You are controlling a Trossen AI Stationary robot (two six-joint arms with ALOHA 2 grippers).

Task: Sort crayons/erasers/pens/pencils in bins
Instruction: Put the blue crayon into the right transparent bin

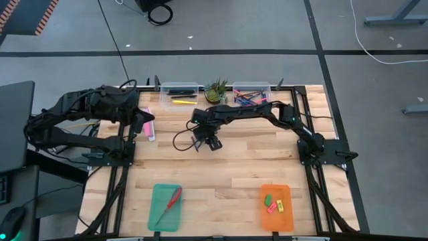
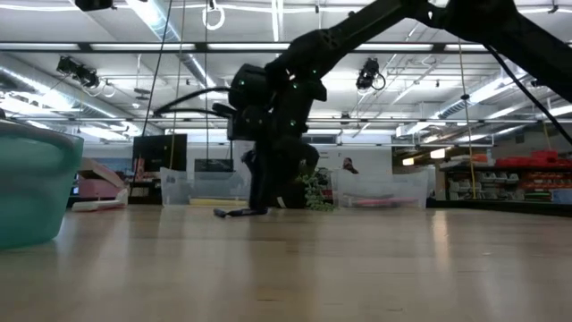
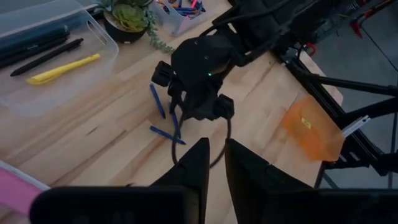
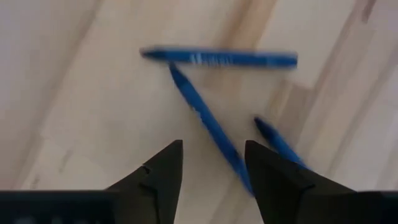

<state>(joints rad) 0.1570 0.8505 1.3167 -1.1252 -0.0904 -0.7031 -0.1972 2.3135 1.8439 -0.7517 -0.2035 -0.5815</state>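
Observation:
Three blue pens (image 4: 217,59) lie loose on the wooden table in the middle, one of them (image 4: 208,124) running between the fingers of my right gripper (image 4: 211,165). That gripper (image 1: 204,142) points down just above them, open; I cannot tell whether it touches a pen. At the table's left edge my left gripper (image 3: 216,158) hangs high, with a narrow gap between its fingers and nothing in it. At the far edge, one clear bin (image 1: 179,90) holds black and yellow pencils, and the other (image 1: 253,92) holds coloured sticks.
A small potted plant (image 1: 215,90) stands between the two clear bins. A long pink box (image 1: 148,127) lies under my left gripper. Near the front edge, a teal tray (image 1: 166,206) holds a red-handled tool. An orange tray (image 1: 276,206) beside it holds erasers.

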